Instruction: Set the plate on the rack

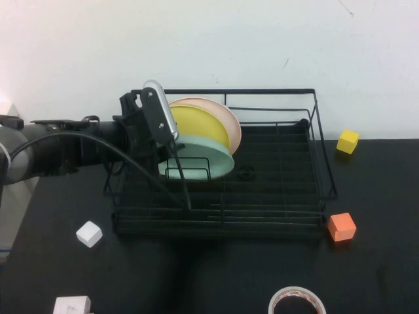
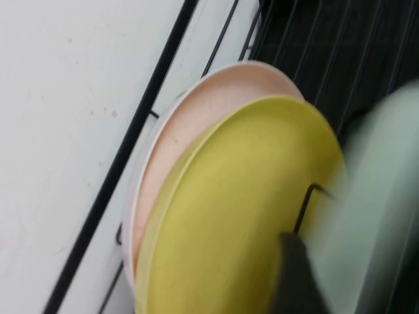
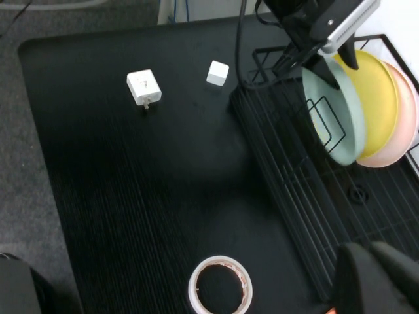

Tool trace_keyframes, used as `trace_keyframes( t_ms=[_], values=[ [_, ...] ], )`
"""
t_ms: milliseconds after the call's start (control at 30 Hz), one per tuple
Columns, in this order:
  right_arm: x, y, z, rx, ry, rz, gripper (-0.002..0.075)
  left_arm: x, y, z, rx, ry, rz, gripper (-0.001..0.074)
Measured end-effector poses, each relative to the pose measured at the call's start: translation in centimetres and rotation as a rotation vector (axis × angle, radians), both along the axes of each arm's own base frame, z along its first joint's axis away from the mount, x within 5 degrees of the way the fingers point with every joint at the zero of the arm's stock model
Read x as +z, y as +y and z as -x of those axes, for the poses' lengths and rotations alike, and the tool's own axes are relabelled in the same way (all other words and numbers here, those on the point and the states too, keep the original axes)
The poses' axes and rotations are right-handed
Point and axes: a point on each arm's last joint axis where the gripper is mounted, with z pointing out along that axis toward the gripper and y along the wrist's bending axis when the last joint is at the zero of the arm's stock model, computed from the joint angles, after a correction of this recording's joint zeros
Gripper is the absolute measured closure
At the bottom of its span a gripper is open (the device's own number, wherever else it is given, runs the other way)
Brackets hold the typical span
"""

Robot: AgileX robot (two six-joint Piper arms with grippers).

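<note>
The plate (image 1: 208,157), in the high view, stands on edge near the middle of the frame, inside the rack (image 1: 314,140), in the small wire holder in front of the yellow plate (image 1: 200,124) and pink plate (image 1: 226,118). The left gripper (image 1: 171,145) sits at its upper left edge; whether its fingers pinch the rim I can't tell from here. It looks like a light, stiff, smooth plastic plate, so my guess is slippery, and the rim is the only sane place to grab.

Left wrist view: mostly yellow plate and pink plate, with the mint plate a blur on the right side. Still can't tell the finger state.

Right wrist view: the plate stands at upper right, nearest of the three. The right gripper (image 3: 370,278) hangs at the bottom right over the desk (image 3: 131,183), its fingers look pressed together, holding nothing.
</note>
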Motion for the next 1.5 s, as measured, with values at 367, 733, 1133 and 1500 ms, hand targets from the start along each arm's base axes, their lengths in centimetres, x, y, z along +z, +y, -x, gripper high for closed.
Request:
trace_keyframes(
  t_ms=[367,733,1133,1500],
  values=[
    [0.0,-0.1,0.0,-0.023,0.005,0.001,0.0722,2.8,0.2,0.6,0.083,0.023,0.111,0.0327],
    [-3.8,-4.1,-1.5,-0.418,-0.037,0.284,0.0722,15.9,4.1,5.3,0.489,-0.133,0.396,0.0715],
    [-15.1,-5.4,0.8,-0.491,-0.099,0.145,0.0723,16.7,7.4,16.6,0.72,0.033,0.862,0.0735],
    [-20.7,-5.2,2.5,-0.46,0.017,0.068,0.0724,9.6,7.7,26.5,0.558,0.168,0.876,0.0735]
  ],
)
